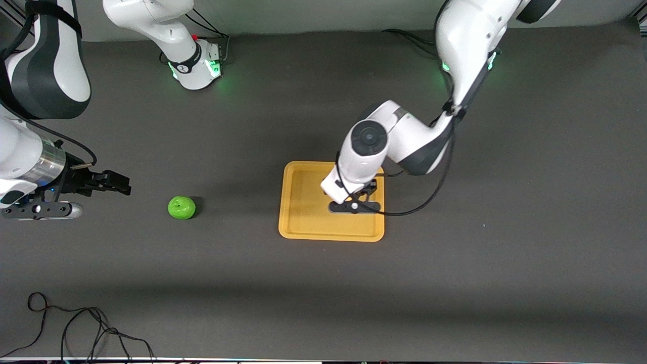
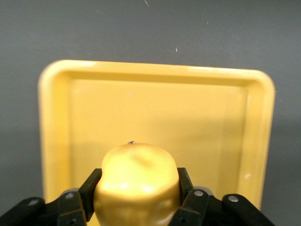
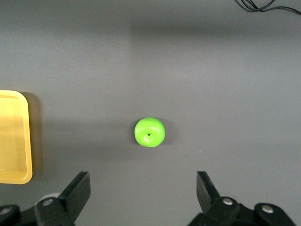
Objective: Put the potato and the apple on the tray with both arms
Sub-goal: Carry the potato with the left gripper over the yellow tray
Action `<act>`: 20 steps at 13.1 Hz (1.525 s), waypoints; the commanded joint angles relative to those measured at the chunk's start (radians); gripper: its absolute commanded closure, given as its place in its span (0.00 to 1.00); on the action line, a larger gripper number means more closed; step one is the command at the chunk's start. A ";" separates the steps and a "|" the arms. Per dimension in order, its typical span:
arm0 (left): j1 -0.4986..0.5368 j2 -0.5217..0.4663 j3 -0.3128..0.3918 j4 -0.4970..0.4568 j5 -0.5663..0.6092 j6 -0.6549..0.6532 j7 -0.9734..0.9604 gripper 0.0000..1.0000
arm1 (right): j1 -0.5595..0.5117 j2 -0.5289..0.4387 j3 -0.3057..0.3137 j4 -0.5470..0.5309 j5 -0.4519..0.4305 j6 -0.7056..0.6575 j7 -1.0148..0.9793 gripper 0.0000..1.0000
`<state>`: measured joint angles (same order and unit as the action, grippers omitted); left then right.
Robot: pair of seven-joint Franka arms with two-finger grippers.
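Left gripper fingers clamping potato over tray; right gripper spread above apple.

Apple toward right arm's end, tray apart

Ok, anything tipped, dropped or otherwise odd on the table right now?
Nothing stands out. The tray lies flat, the left gripper holds the potato over it, and the apple sits upright on the table by the open right gripper.
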<state>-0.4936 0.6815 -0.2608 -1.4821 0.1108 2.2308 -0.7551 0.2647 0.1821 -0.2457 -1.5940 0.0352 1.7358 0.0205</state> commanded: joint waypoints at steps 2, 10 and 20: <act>-0.016 0.130 0.020 0.052 0.069 0.081 -0.029 0.82 | 0.002 -0.024 0.000 -0.021 -0.009 0.015 0.001 0.00; -0.023 0.161 0.023 0.045 0.095 0.067 -0.020 0.78 | 0.001 -0.024 0.000 -0.023 -0.009 0.015 0.001 0.00; -0.017 0.158 0.023 0.029 0.095 0.058 -0.021 0.00 | 0.001 -0.024 0.000 -0.023 -0.009 0.015 0.001 0.00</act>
<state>-0.5033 0.8427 -0.2445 -1.4577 0.1885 2.3074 -0.7634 0.2647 0.1818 -0.2457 -1.5947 0.0351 1.7365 0.0205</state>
